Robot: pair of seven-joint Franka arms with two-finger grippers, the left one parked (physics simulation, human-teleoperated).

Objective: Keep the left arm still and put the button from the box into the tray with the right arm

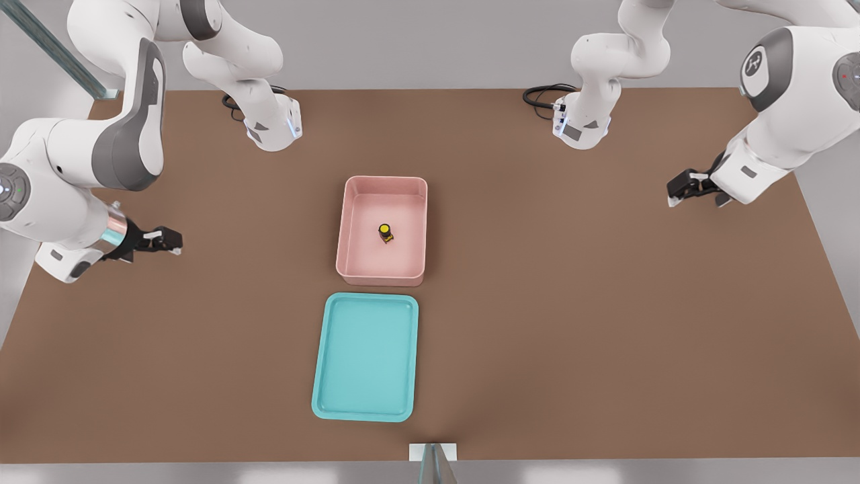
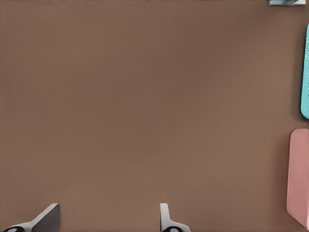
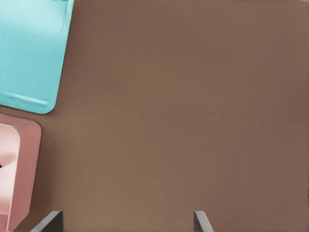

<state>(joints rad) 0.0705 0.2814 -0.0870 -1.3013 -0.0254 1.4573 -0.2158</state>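
Note:
The button [image 1: 385, 232], a tiny black cylinder with a yellow top, stands upright near the middle of the pink box [image 1: 383, 181]. The turquoise tray [image 1: 366, 356] lies just in front of the box, and nothing is in it. My gripper [image 1: 674, 195] hovers far off at the front view's right, above bare table and well away from both containers. It is open and holds nothing. In the right wrist view its fingertips [image 3: 53, 221] stand wide apart around the gripper [image 3: 126, 218], with a corner of the tray [image 3: 29, 53] and of the box [image 3: 21, 169] at the edge.
Both containers sit on a brown table [image 1: 571, 302]. Two white arm bases [image 1: 581, 128] with black cables stand at its back edge. A small white mount [image 1: 433, 452] sits at the front edge. The left wrist view catches slivers of the tray [image 2: 305, 72] and the box [image 2: 299, 174].

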